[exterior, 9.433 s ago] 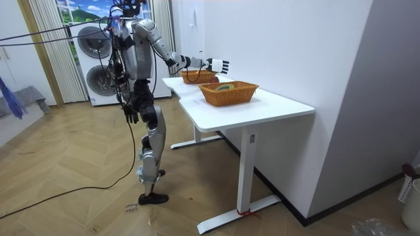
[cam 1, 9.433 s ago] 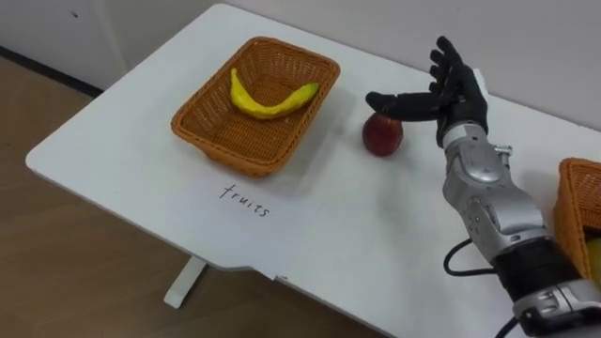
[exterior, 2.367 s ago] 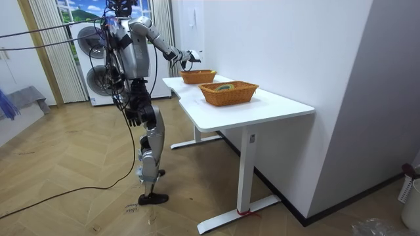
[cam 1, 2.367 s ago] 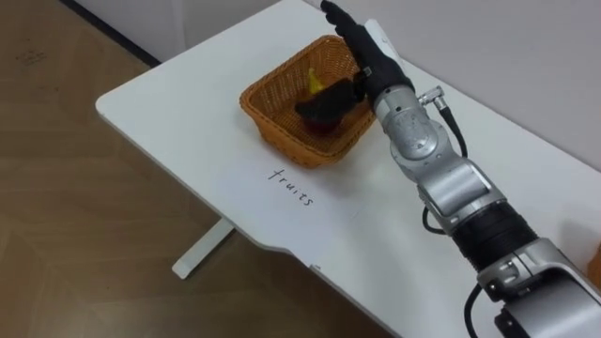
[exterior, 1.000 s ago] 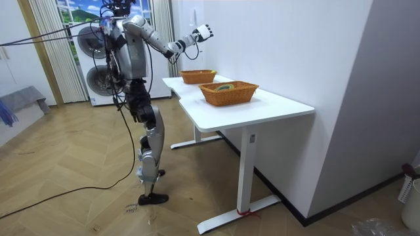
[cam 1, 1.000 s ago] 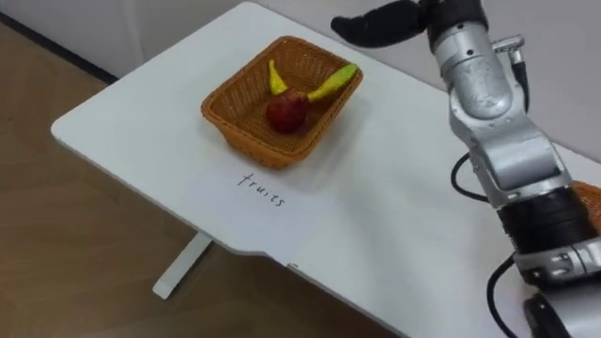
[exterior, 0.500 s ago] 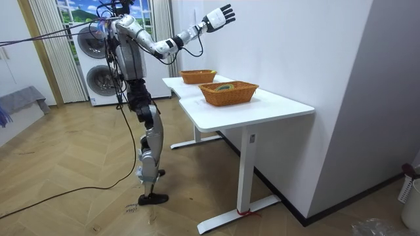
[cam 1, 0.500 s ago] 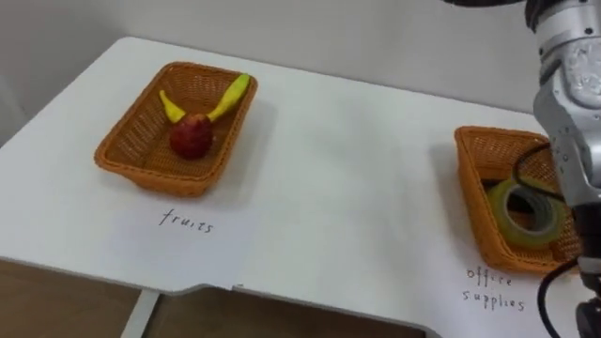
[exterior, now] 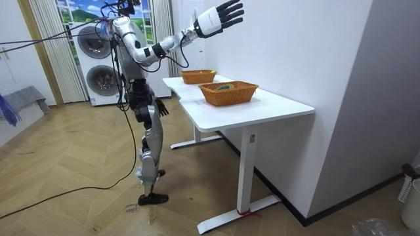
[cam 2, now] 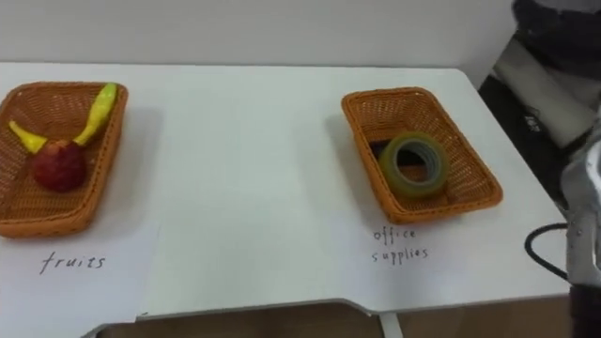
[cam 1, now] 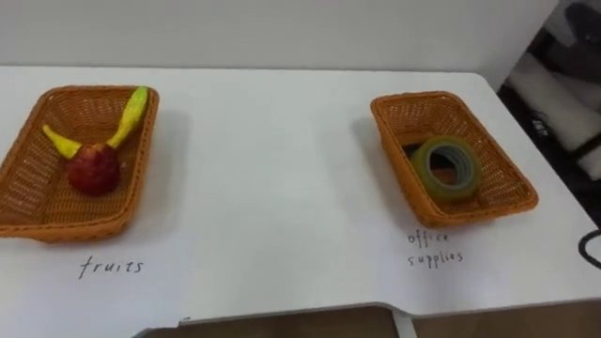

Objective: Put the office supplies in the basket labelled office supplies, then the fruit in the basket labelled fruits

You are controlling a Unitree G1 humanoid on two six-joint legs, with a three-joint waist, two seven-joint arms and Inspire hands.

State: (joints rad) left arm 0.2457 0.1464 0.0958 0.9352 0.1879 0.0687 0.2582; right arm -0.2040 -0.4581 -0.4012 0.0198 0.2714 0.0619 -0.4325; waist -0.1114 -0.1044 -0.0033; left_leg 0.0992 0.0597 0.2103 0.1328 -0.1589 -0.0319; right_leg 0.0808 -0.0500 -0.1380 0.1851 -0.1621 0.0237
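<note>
Apple (cam 1: 93, 170) in fruit basket (cam 1: 66, 228), right hand (exterior: 220, 16) high above, fingers spread

In the room view the robot stands upright, its right arm stretched up and forward. The black-fingered, white-backed right hand (exterior: 216, 18) is held high, fingers straight and spread. The left hand (exterior: 161, 109) seems to hang beside the hip.
</note>
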